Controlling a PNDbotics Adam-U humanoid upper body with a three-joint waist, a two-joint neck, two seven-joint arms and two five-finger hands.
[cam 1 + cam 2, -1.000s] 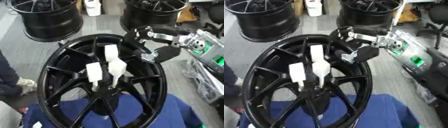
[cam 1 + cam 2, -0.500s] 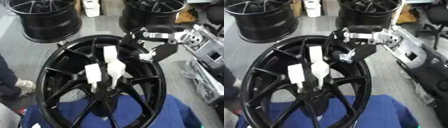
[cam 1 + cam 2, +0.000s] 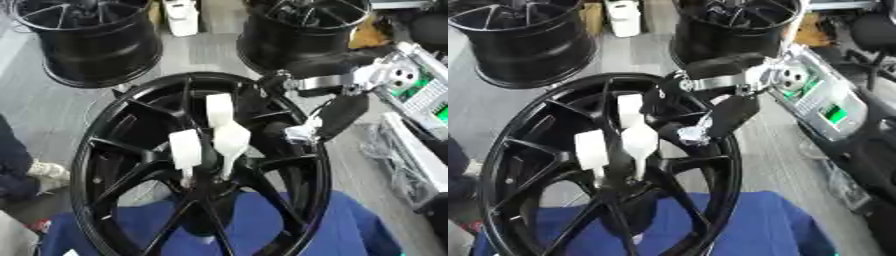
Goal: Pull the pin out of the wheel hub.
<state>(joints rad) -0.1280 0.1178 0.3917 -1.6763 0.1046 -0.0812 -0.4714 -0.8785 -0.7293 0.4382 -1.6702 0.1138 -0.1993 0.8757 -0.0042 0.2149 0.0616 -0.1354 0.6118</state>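
Right now my right hand [image 3: 719, 117] hangs over the upper right rim of the wheel hub [image 3: 131, 150], coming in from the right on a black and silver arm. Its fingers point down and inward with a gap between thumb and fingers; they close on nothing, and I judge the hand relaxed and empty. My left hand shows in neither view.

Just inside the hand, toward the centre of the hub, stand three white pins: the tall pin [image 3: 219, 107] farthest up, the middle pin [image 3: 232, 142] nearest my fingertips, and the left pin [image 3: 185, 150] beyond it. Each has a broad white paddle on top and a thin stem running down to the black centre. None of them is touched; all appear seated still.

To do this well I should bring the hand down and left until the middle pin's paddle sits between thumb and fingers, close on the flat faces, then draw straight up along the stem so it does not bind. The neighbouring pins stand close, so my fingers want to come in narrow.

Beyond the hub lies a blue cloth [image 3: 350, 230] under its near edge, and two more black wheels [image 3: 96, 45] stand behind.

The right eye view sets my fingertips clear of the spokes; the left eye view alone shows a person's shoe [image 3: 44, 170] at the left edge.
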